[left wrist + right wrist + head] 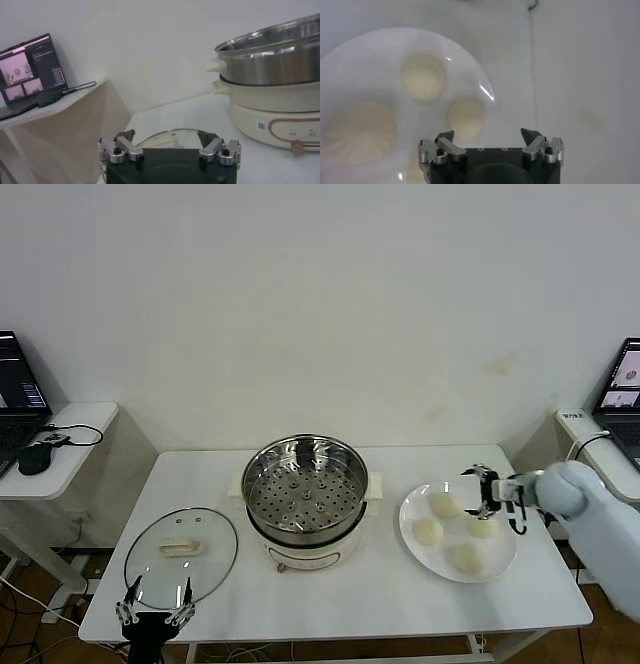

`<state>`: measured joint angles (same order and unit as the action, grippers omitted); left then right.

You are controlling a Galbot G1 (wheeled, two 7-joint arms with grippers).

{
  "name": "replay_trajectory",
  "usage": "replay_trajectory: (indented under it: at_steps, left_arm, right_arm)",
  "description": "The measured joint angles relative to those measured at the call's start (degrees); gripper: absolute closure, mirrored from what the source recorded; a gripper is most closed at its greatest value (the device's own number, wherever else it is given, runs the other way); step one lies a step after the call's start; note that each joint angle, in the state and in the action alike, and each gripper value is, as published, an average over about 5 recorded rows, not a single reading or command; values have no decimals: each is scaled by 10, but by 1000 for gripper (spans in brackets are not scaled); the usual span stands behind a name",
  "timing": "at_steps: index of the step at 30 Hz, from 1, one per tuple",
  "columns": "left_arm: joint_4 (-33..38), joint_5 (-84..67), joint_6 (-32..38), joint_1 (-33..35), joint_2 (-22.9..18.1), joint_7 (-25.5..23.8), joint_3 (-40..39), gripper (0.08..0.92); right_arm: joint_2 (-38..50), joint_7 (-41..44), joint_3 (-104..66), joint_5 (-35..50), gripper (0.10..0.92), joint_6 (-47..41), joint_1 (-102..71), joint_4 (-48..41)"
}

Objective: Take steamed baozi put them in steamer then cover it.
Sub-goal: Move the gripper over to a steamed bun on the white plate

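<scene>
The right end effector (pixel 484 492) hovers over the far right part of the white plate (pixel 412 529), its fingers spread wide with nothing between them; in the right wrist view its two fingertips (pixel 446 137) frame bare air above the plate's rim, with the buns below and beside them. Four steamed baozi (pixel 428 530) sit on that plate, apart from each other: one near the far edge just beside the end effector, one partly hidden under it, one toward the steamer, one at the near side. The plate lies on the right of the white tabletop (pixel 360 599). In the middle of the tabletop stands the steamer (pixel 306 484), a shiny steel pot with a perforated tray showing inside, on a cream base, uncovered and holding no buns. To its left the cover (pixel 181 548), clear glass with a cream handle at centre, lies flat on the tabletop. The left end effector (pixel 155 612) waits at the near left edge of the tabletop, just in front of the cover, fingers also wide apart and empty. Side desks with laptops (pixel 18 389) stand at both sides.
</scene>
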<state>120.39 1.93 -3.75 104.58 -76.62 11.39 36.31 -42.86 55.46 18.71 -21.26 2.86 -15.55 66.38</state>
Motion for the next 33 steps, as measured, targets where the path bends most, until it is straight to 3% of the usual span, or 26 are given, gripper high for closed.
replay_trajectory:
  at_steps: [19,33]
  left_arm:
    - [7,4,-3,7,-2,1,19,177]
    - [9,4,-3,2,-2,0,21,177]
  right_arm:
    - [-89,41,117,-37,208,5,97,-147]
    - [-128,46,133,-57,353,5,109,-195]
